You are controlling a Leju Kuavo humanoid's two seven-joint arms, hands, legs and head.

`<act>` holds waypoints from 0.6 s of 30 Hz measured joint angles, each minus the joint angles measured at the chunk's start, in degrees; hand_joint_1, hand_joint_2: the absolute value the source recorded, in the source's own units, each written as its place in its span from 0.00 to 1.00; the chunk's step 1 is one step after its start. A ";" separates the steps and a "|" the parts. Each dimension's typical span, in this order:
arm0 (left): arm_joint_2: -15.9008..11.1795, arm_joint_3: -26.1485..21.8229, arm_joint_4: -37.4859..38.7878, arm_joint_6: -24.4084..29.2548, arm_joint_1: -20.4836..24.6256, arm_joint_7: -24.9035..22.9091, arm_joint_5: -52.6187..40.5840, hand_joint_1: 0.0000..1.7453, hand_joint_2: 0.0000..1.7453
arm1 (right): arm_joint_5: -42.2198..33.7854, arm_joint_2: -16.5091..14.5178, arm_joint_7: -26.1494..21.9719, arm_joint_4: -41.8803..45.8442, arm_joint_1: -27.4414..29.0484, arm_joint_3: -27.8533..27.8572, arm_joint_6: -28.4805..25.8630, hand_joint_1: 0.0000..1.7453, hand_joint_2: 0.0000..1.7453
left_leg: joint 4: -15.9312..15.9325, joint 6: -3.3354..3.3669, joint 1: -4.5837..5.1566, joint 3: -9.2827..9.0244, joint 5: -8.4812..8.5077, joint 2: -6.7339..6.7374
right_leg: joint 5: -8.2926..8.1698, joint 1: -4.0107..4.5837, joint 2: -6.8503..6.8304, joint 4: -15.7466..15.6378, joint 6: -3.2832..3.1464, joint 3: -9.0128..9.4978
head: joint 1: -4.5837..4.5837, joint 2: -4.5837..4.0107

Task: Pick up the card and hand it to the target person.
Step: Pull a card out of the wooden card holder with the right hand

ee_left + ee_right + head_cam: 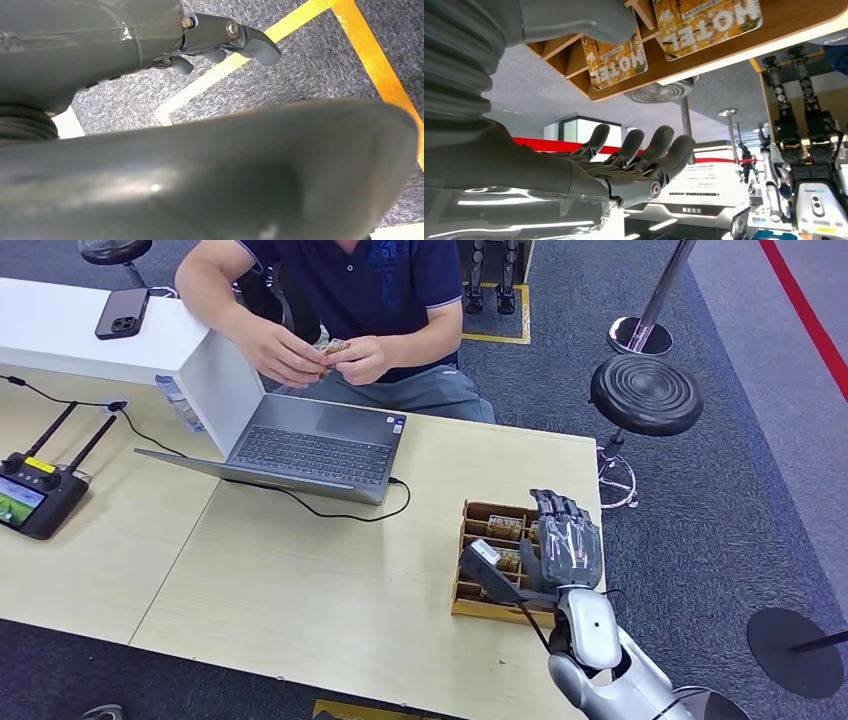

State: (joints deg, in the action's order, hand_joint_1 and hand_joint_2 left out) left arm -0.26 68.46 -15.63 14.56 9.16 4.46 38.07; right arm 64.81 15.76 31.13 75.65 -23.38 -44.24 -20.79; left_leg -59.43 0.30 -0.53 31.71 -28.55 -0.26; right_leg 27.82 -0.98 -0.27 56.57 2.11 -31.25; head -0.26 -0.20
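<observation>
Robot's right hand [566, 540] over wooden card box [476, 602] on worktop [300, 580].
Fingers partly bent and apart, holding nothing; hotel cards [616, 60] sit in box slots. Person [380, 300] opposite holds a card [335, 346] in both hands.

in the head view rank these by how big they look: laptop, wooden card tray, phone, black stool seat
1. laptop, clearly the largest
2. wooden card tray, though the right hand covers part of it
3. black stool seat
4. phone, the smallest
</observation>
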 joint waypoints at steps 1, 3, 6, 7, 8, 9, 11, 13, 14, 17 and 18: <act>0.00 0.00 0.00 0.01 0.00 0.00 0.00 0.00 0.00 | 0.00 0.00 0.01 0.00 0.00 0.00 0.00 0.46 1.00 | 0.00 0.00 0.00 0.00 0.00 0.00 | 0.00 0.00 0.00 0.00 0.00 0.00 | 0.00 0.00; 0.00 0.00 0.00 0.02 0.00 0.00 0.00 0.00 0.00 | 0.00 0.00 0.01 0.00 0.00 0.00 0.00 0.46 1.00 | 0.00 0.00 0.00 0.00 0.00 0.00 | 0.00 0.00 0.00 0.00 0.00 0.00 | 0.00 0.00; 0.00 0.00 0.00 0.02 0.00 0.00 0.00 0.00 0.00 | 0.00 0.00 0.00 -0.01 0.00 0.00 -0.01 0.46 1.00 | 0.00 0.00 0.00 0.00 0.00 0.00 | 0.00 0.00 0.00 0.00 0.00 0.00 | 0.00 0.00; 0.00 0.00 0.00 0.02 0.00 0.00 0.00 0.00 0.00 | 0.00 0.00 0.00 -0.01 0.00 0.00 -0.01 0.46 1.00 | 0.00 0.00 0.00 0.00 0.00 0.00 | 0.00 0.00 0.00 0.00 0.00 0.00 | 0.00 0.00; 0.00 0.00 0.00 0.02 0.00 0.00 0.00 0.00 0.00 | 0.00 0.00 0.00 -0.02 0.00 0.00 -0.02 0.47 1.00 | 0.00 0.00 0.00 0.00 0.00 0.00 | 0.00 0.00 0.00 0.00 0.00 0.00 | 0.00 0.00; 0.00 0.00 0.00 0.02 -0.01 0.00 0.00 0.00 0.00 | 0.00 0.00 0.00 -0.02 0.00 0.00 -0.02 0.47 1.00 | 0.00 0.00 0.00 0.00 0.00 0.00 | 0.00 0.00 0.00 0.00 0.00 0.00 | 0.00 0.00; 0.00 0.00 0.00 0.03 -0.01 0.00 0.00 0.00 0.00 | 0.00 0.00 0.01 -0.02 0.00 0.00 -0.02 0.47 1.00 | 0.00 0.00 0.00 0.00 0.00 0.00 | 0.00 0.00 0.00 0.00 0.00 0.00 | 0.00 0.00; 0.00 0.00 0.00 0.05 -0.01 0.00 0.00 0.00 0.00 | -0.01 0.00 0.01 -0.02 0.00 0.00 -0.02 0.47 1.00 | 0.00 0.00 0.00 0.00 0.00 0.00 | 0.00 0.00 0.00 0.00 0.00 0.00 | 0.00 0.00; 0.00 0.00 0.00 0.06 -0.01 0.00 0.00 0.00 0.00 | -0.02 0.00 0.00 -0.02 0.00 0.00 -0.02 0.47 1.00 | 0.00 0.00 0.00 0.00 0.00 0.00 | 0.00 0.00 0.00 0.00 0.00 0.00 | 0.00 0.00; 0.02 0.00 0.00 0.06 -0.01 0.00 0.00 0.00 0.00 | -0.01 0.00 0.00 -0.02 0.00 0.00 -0.02 0.47 1.00 | 0.00 0.00 0.00 0.00 0.00 0.00 | 0.00 0.00 0.00 0.00 0.00 0.00 | 0.00 0.00; 0.02 0.00 0.00 0.06 -0.01 0.00 0.00 0.00 0.00 | 0.00 0.00 0.00 -0.02 0.00 0.00 -0.02 0.47 1.00 | 0.00 0.00 0.00 0.00 0.00 0.00 | 0.00 0.00 0.00 0.00 0.00 0.00 | 0.00 0.00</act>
State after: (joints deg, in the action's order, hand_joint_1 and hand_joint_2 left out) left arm -0.24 68.46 -15.63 14.62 9.16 4.46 38.07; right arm 64.81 15.76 31.12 75.62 -23.39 -44.24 -20.81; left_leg -59.43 0.30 -0.53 31.71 -28.55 -0.26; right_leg 27.82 -0.98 -0.27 56.57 2.11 -31.25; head -0.26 -0.20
